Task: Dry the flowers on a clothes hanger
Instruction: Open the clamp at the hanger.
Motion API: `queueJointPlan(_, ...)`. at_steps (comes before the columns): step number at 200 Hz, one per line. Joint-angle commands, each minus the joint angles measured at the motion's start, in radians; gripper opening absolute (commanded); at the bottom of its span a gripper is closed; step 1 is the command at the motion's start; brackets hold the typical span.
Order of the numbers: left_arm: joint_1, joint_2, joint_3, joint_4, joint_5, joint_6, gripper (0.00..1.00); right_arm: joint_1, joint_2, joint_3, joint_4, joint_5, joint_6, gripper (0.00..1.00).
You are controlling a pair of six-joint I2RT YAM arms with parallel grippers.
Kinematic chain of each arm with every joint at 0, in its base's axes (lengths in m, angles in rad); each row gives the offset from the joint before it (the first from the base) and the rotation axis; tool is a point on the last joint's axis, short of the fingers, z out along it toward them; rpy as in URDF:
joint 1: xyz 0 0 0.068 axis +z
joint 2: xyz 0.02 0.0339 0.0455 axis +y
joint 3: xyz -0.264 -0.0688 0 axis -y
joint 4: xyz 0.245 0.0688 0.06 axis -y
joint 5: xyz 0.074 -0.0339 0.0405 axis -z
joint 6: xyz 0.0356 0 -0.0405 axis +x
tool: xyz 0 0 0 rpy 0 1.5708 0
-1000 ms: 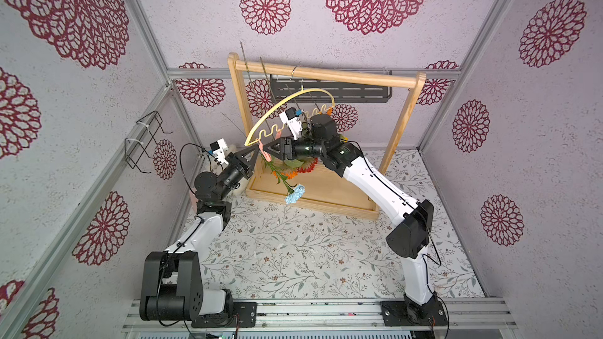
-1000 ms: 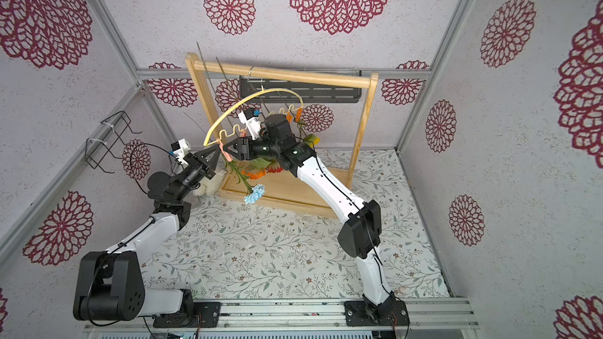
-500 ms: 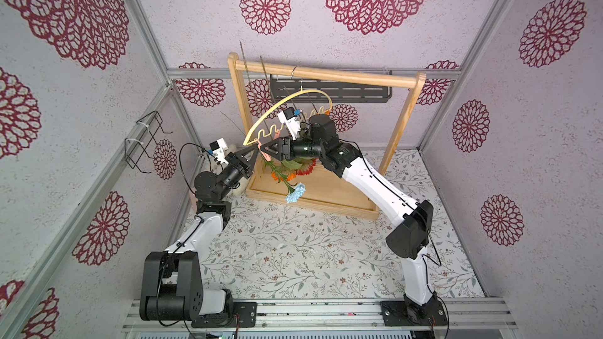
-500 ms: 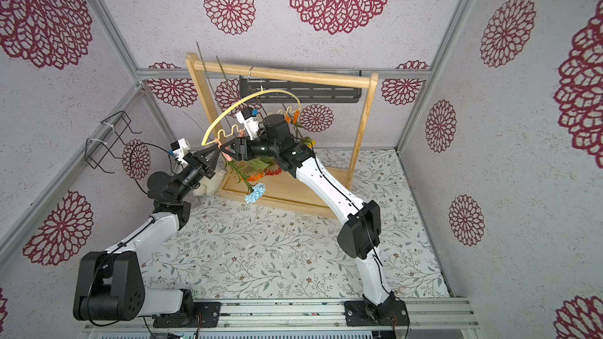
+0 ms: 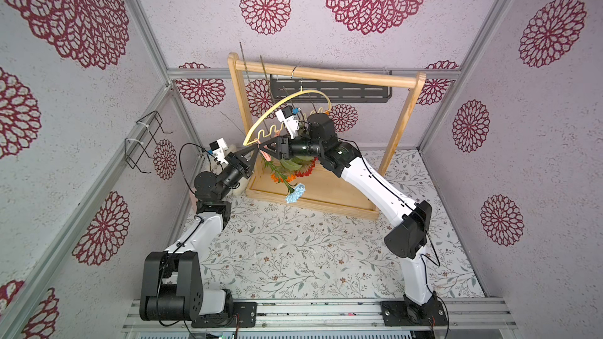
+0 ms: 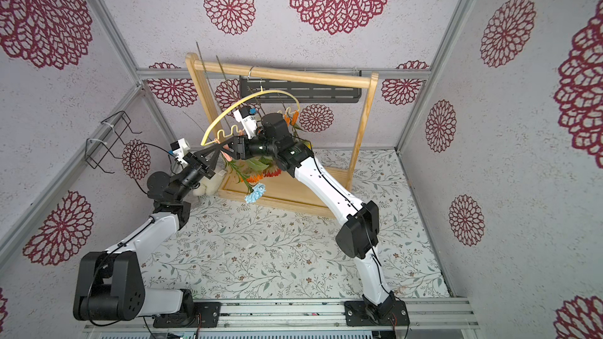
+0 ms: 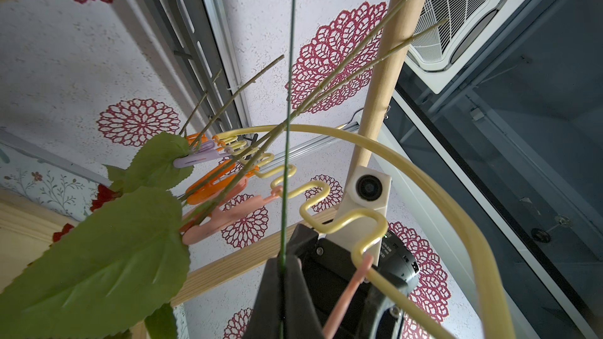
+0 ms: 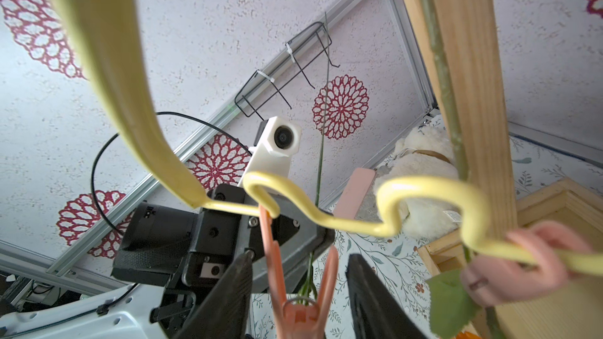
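The pale yellow clothes hanger (image 5: 280,105) (image 6: 228,109) hangs by its hook from the wooden rack. Orange and red flowers (image 5: 293,171) hang head-down from pins on its wavy bar (image 8: 342,223). My left gripper (image 7: 283,260) (image 5: 255,149) is shut on the thin green stem (image 7: 288,125) of the light blue flower (image 5: 295,193) (image 6: 255,193), just beside the hanger's left end. My right gripper (image 8: 298,260) (image 5: 262,150) is open with its fingers on either side of the pink clothespin (image 8: 300,308) (image 5: 266,155) hanging there. A gap shows on each side of the pin.
The wooden rack (image 5: 326,76) stands on a wooden base tray (image 5: 326,202) at the back. A white plush toy (image 5: 235,187) (image 8: 421,158) lies beside the tray behind my left arm. A black wire basket (image 5: 143,141) is on the left wall. A black shelf (image 5: 329,91) is on the back wall.
My right gripper's jaws have drawn in a little around the pink clothespin. The left gripper still holds the stem in about the same place.
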State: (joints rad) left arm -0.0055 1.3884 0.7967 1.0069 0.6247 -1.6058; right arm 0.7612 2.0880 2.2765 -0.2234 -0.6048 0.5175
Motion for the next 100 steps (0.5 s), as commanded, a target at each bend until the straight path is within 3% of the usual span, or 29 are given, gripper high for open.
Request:
queueJointPlan(1, 0.010, 0.006, 0.030, 0.021, 0.017, 0.003, 0.00, 0.006, 0.002, 0.055, 0.023, 0.001, 0.013, 0.51)
queueJointPlan(100, 0.015, 0.004, 0.029, 0.025, 0.018, -0.003, 0.00, 0.023, 0.013, 0.074, -0.053, 0.040, -0.049, 0.56)
